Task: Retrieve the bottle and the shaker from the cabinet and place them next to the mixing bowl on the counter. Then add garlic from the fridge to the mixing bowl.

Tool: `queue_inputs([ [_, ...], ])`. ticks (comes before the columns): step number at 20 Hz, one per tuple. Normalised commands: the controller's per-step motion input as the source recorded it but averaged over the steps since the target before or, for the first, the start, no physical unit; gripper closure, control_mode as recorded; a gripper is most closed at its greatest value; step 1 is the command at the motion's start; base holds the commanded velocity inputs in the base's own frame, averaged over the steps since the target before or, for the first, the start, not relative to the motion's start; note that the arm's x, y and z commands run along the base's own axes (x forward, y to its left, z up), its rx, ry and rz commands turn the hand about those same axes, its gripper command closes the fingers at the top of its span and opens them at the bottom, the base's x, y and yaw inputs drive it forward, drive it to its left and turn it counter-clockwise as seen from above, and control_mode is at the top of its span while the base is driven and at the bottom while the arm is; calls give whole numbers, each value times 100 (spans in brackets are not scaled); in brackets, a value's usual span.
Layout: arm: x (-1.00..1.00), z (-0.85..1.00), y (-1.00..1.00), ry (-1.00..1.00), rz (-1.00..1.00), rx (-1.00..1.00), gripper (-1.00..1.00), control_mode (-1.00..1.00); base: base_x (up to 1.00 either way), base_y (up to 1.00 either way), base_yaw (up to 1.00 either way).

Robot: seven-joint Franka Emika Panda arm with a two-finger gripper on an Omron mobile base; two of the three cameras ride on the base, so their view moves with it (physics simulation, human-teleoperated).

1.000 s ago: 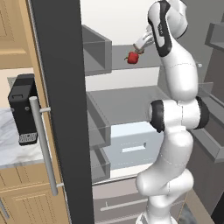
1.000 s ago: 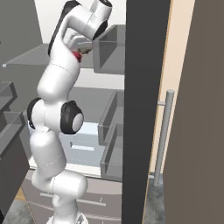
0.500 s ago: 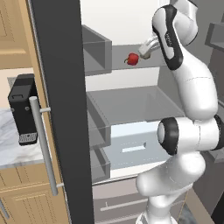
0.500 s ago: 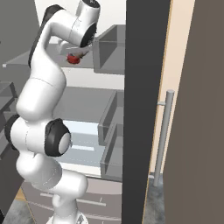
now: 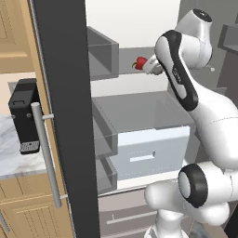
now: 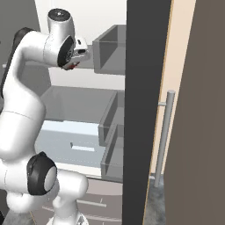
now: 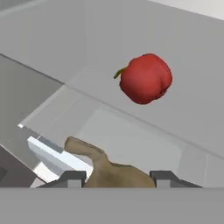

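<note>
Your fingers (image 7: 118, 177) are clamped on a tan, lumpy piece, probably the garlic (image 7: 109, 168), inside the open fridge (image 5: 139, 28), with a red bell pepper (image 7: 145, 78) on the shelf at about 1 o'clock in the hand view. Pull back carelessly and the arm could clip the dark fridge door (image 5: 65, 116), or a shallow grip could drop the piece. The arm reaches high, elbow bent, wrist turned into the upper shelf.

The tan lump (image 7: 114, 171) between the pincer (image 7: 118, 178) fingertips is cut off below.
</note>
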Motion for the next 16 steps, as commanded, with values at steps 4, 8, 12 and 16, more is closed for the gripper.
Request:
queue_inputs([
  [4, -80, -4, -1, 0, -33, -1, 100, -100, 0, 0, 0],
  [8, -77, -1, -1, 0, -34, 0, 100, -100, 0, 0, 0],
  [12, -82, 0, 0, 0, -25, 0, 100, -100, 0, 0, 0],
  [16, -87, 0, 0, 0, -14, 0, 100, -100, 0, 0, 0],
])
